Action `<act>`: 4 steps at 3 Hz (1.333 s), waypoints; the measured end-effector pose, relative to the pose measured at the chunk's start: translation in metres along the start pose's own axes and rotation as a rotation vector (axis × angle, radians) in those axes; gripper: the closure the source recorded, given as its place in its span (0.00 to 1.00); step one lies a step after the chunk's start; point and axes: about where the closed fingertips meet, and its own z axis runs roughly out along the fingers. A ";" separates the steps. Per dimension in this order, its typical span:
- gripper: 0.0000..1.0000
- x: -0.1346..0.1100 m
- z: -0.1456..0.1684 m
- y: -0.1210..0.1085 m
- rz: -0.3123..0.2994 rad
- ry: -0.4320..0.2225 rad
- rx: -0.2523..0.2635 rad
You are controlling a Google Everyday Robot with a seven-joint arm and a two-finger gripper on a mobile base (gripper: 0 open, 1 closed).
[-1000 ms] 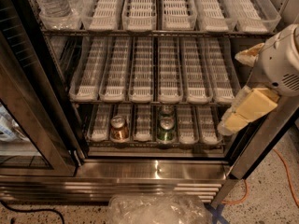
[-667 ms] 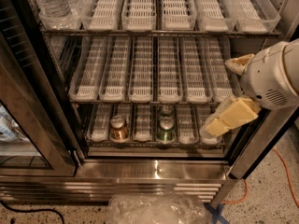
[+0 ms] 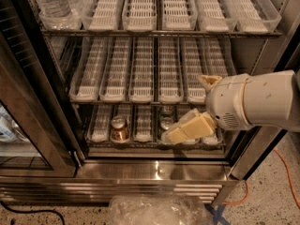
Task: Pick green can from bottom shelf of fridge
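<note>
You've got the gripper [image 3: 172, 131] low at the front of the fridge [image 3: 154, 170], right up against the bottom shelf [image 3: 143, 125]. It covers the lower part of the green can [image 3: 165, 121], which is in the fourth lane from the left. The copper-brown can [image 3: 119, 129] stands two lanes over to the left, well clear of it. There are water bottles [image 3: 52, 1] top left, and a crumpled clear plastic bag [image 3: 157, 211] on the floor out front.

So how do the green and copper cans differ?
The green can has dark green sides; the copper can is brown. The copper can shows fully, while the gripper in front covers the green can's lower part. The green can sits two lanes further right. Both stand upright on the bottom shelf.
</note>
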 end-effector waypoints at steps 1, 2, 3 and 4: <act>0.00 0.000 0.000 0.000 0.000 0.000 0.000; 0.00 0.001 0.001 0.002 0.014 -0.012 -0.003; 0.00 0.018 0.014 0.017 0.066 -0.056 0.010; 0.00 0.048 0.034 0.044 0.129 -0.101 0.057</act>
